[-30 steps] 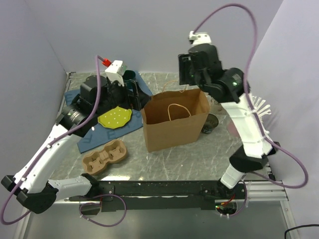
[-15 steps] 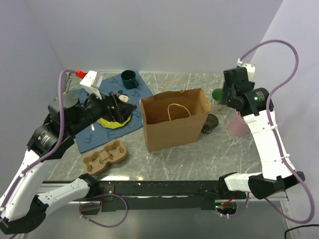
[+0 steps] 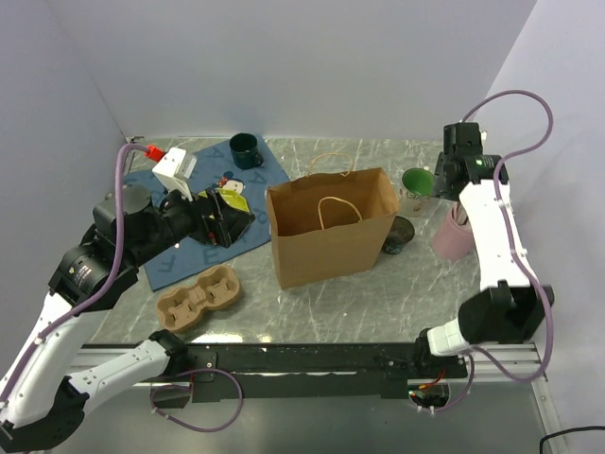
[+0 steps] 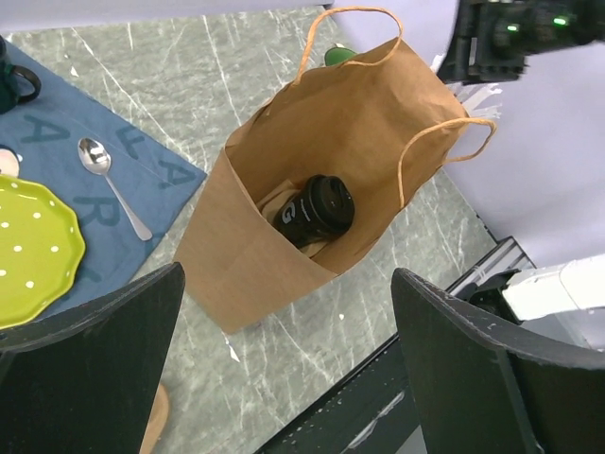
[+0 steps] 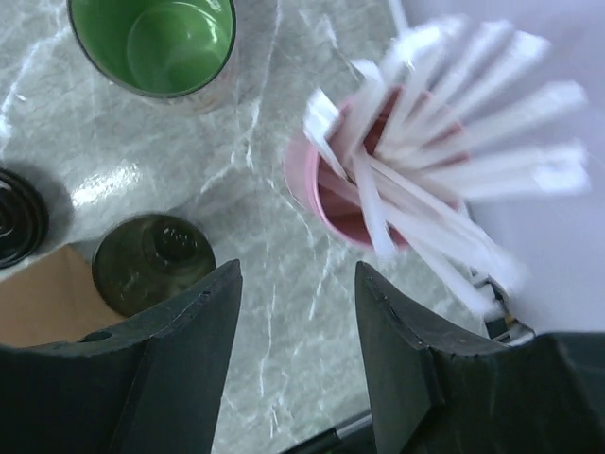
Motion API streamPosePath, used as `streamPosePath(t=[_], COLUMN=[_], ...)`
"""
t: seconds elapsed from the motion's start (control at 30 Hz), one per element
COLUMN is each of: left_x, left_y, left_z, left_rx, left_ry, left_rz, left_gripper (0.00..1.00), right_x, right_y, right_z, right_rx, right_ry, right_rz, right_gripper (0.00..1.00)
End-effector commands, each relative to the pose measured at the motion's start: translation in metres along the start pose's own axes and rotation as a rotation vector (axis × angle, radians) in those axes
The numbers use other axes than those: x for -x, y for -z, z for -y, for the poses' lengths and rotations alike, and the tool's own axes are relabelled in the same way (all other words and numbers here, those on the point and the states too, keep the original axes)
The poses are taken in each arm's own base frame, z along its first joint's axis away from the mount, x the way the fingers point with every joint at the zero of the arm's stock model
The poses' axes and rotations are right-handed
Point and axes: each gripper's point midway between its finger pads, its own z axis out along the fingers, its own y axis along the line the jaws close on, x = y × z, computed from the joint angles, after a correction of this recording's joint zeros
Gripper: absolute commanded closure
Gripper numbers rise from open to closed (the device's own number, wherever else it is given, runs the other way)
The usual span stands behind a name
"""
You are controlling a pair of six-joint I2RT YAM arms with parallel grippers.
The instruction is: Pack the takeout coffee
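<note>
- Left arm: it reaches from the near-left corner of the worktop [image 3: 378, 303] and is bent at the elbow. Its wrist is to the left of the brown paper bag [image 3: 331, 241], above the blue mat [image 3: 170, 265], and faces the bag's open mouth.
- Left tool [image 4: 288, 271]: the fingers are spread wide apart with nothing between them.
- Right arm: it rises steeply to the right of the bag, with the forearm nearly upright. The wrist is turned downward well to the right of the bag, by the pink cup.
- Right tool [image 5: 298, 270]: the fingers are apart and hold nothing; bare worktop shows in the gap.
- Hidden or unclear: in the top view the bag walls conceal its contents, and the right tool's fingers are masked by its own wrist.
- Also unclear: in the right wrist view the white sticks [image 5: 454, 95] in the pink cup [image 5: 326, 189] are blurred. A dark round object [image 5: 151, 260] beside the bag's corner is a glass jar or cup.
- Nearby item: the white mug with green inside [image 5: 156, 43] stands behind that object.
- Takeout coffee [image 4: 317, 208]: it lies tilted on its side at the bottom of the bag, with its black lid facing the opening.
- Relation to the tools: the coffee is ahead of the left tool, well apart from it and centred between its fingers. The bag wall separates it from the right tool.
</note>
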Motion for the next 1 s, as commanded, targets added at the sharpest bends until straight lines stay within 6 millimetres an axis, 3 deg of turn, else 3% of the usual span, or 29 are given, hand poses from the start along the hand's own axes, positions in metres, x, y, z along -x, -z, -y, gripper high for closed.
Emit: streamPosePath(t=[0.0, 0.17, 0.3, 0.4, 0.47, 0.63, 0.83, 0.97], left_x=[0.008, 0.008, 0.008, 0.011, 0.012, 0.010, 0.011, 0.010], left_y=[0.002, -0.005, -0.010, -0.014, -0.017, -0.021, -0.023, -0.021], left_z=[0.000, -0.007, -0.011, -0.010, -0.010, -0.010, -0.003, -0.001], left_rx=[0.001, 0.042, 0.059, 0.057, 0.058, 0.058, 0.017, 0.005], left_ry=[-0.038, -0.058, -0.064, -0.064, -0.067, -0.060, -0.035, -0.021], left_rz=[0.026, -0.001, 0.002, 0.005, -0.002, -0.008, 0.015, 0.021], left_gripper=[0.03, 0.03, 0.03, 0.03, 0.03, 0.03, 0.03, 0.03], right_x=[0.028, 0.034, 0.035, 0.032, 0.033, 0.039, 0.059, 0.067], right_y=[-0.029, -0.049, -0.064, -0.071, -0.072, -0.059, -0.021, 0.007], right_z=[0.000, 0.014, 0.005, 0.003, 0.005, 0.016, 0.034, 0.043], right_rx=[0.003, -0.051, -0.015, -0.013, -0.023, -0.059, -0.090, -0.093], right_ry=[-0.019, -0.021, 0.011, 0.032, 0.036, 0.042, 0.034, 0.028], right_rz=[0.033, 0.022, 0.009, -0.009, -0.008, 0.012, 0.104, 0.137], right_gripper=[0.41, 0.41, 0.43, 0.50, 0.61, 0.78, 0.88, 0.89])
